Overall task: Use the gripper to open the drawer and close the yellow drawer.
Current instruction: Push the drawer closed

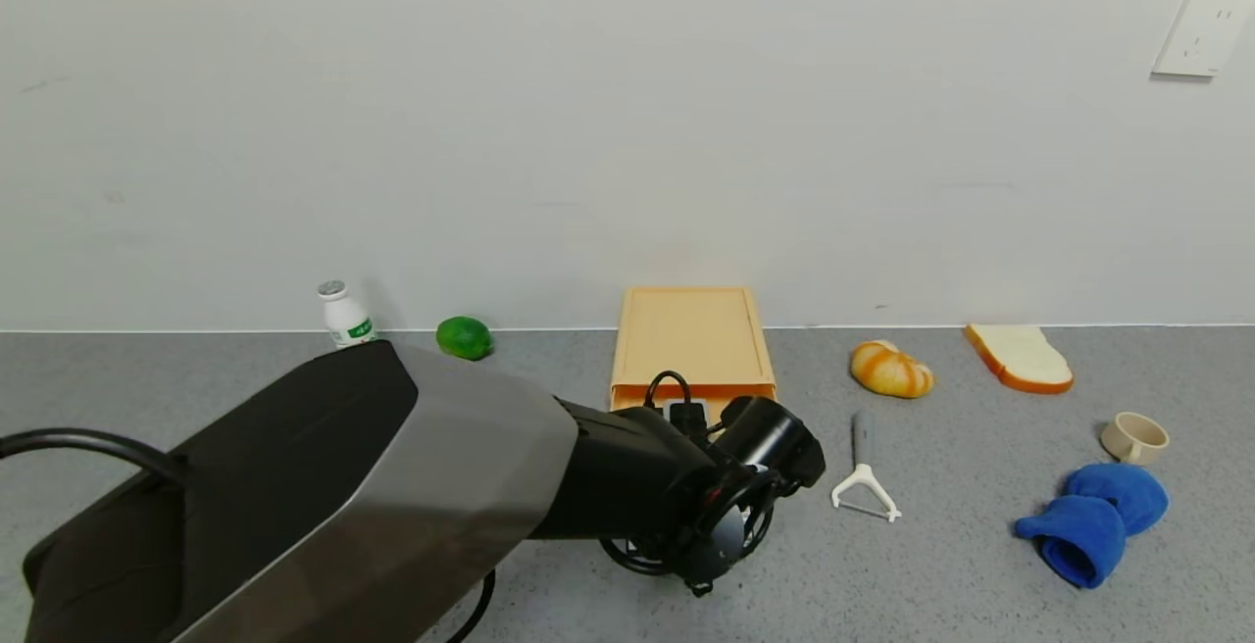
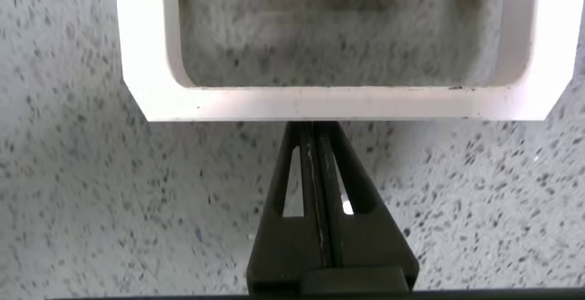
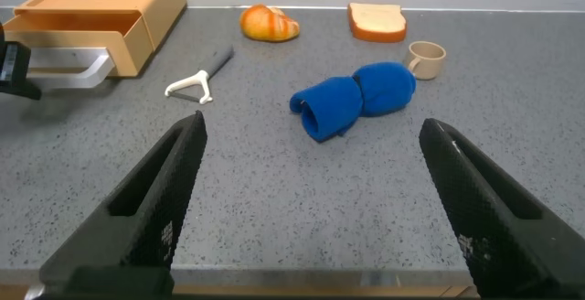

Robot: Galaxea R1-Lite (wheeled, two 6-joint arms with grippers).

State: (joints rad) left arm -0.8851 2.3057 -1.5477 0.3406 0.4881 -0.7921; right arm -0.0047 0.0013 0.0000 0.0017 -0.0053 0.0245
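Observation:
The pale yellow drawer box (image 1: 693, 334) lies against the back wall, with its white loop handle (image 1: 683, 411) facing me. In the right wrist view the drawer (image 3: 80, 39) seems to stick out a little from the box. My left gripper (image 2: 311, 128) is shut, its fingers (image 2: 294, 176) pressed together. Its tips meet the front bar of the white handle (image 2: 338, 103) at its middle, and the very ends are hidden under the bar. In the head view the left wrist (image 1: 726, 486) covers the fingers. My right gripper (image 3: 311, 199) is open and empty above the front of the table.
A white bottle (image 1: 345, 315) and a green lime (image 1: 464, 337) stand left of the box. To its right are a bread roll (image 1: 890, 369), a toast slice (image 1: 1020, 357), a peeler (image 1: 863, 481), a beige cup (image 1: 1135, 437) and a blue cloth (image 1: 1093, 520).

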